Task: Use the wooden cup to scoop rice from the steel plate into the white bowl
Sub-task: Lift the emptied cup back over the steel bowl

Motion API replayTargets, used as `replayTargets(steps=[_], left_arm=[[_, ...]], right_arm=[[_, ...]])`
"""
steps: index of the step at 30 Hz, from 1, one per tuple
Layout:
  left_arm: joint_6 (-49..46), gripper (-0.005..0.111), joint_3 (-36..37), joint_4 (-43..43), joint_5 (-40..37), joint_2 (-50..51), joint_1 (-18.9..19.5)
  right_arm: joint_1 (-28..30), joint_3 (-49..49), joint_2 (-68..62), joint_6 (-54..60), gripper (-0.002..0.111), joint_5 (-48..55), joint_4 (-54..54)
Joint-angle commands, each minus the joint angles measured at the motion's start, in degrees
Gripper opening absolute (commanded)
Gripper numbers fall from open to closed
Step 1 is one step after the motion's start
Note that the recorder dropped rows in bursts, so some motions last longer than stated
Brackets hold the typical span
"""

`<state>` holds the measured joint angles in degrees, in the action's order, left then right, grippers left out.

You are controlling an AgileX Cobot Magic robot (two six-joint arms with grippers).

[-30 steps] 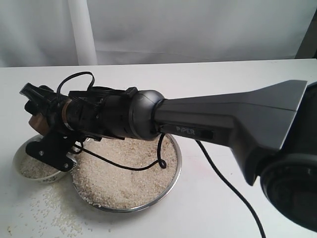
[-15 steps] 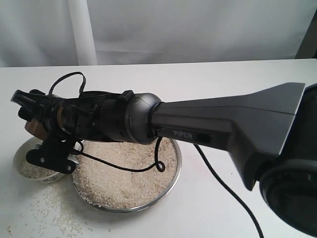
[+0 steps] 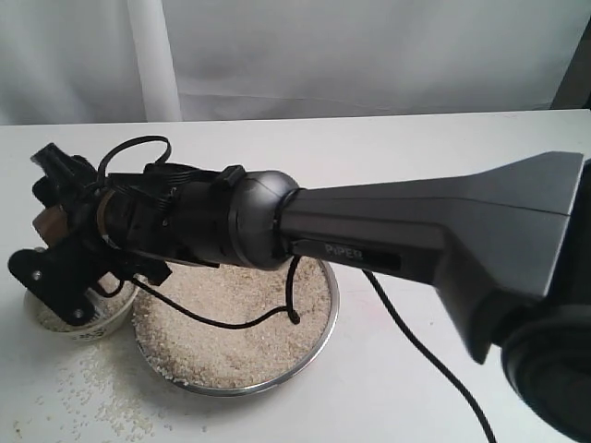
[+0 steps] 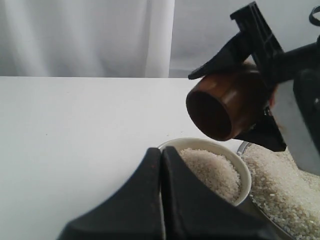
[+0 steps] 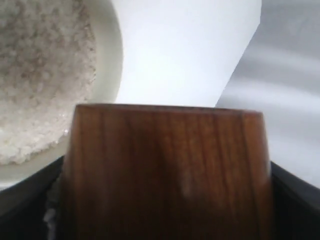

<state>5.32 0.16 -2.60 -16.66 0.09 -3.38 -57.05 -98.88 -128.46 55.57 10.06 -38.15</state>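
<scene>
Right now the right end effector (image 3: 54,189) sits at the far left of the ext. view, arm reaching across from the lower right over the steel plate (image 3: 330,293). Its jaws are clamped on the wooden cup (image 3: 44,222), one finger on each side of the barrel. In the left wrist view the cup (image 4: 227,105) is tipped on its side, mouth toward the lower left of the frame, inside dark; can't tell if any grains are left in it. It hangs above the white bowl (image 4: 241,172), not touching it.

The right wrist view is mostly filled by the cup wall (image 5: 167,170), w/ the bowl rim (image 5: 114,55) and the rice (image 5: 40,75) inside it at upper left.

The bowl (image 3: 103,323) sits on the bench (image 3: 416,148) just beside the plate's left edge, partly hidden by the wrist hardware. It holds a mound of rice (image 4: 210,167). The plate is covered w/ a wide flat layer of rice (image 3: 231,323). Loose grains (image 3: 83,388) are scattered on the bench in front of bowl and plate, lower left of the ext. view.

The left end effector (image 4: 161,152) shows only at the bottom of the left wrist view: fingers pressed together, nothing between them, higher than the right end effector. A black cable (image 3: 416,341) trails over the plate and off to the lower right.
</scene>
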Motion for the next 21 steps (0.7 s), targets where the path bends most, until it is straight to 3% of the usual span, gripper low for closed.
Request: replayTargets(steps=[1,5,7,21], left_arm=[[0.2,0.000,-0.2,0.5,0.4,-0.1,-0.2],[0.2,0.000,-0.2,0.5,0.4,-0.1,-0.2],[0.2,0.000,-0.2,0.5,0.4,-0.1,-0.2],[0.2,0.000,-0.2,0.5,0.4,-0.1,-0.2]], right_arm=[[-0.2,-0.6,4.2,-17.6,0.000,5.1,1.4],[-0.2,0.1,8.5,-28.9,0.000,17.3,0.9],[-0.1,2.9,11.4,-30.9,0.000,18.6,0.9],[3.1,15.8,21.0,-30.3,0.000,24.9,-10.5]])
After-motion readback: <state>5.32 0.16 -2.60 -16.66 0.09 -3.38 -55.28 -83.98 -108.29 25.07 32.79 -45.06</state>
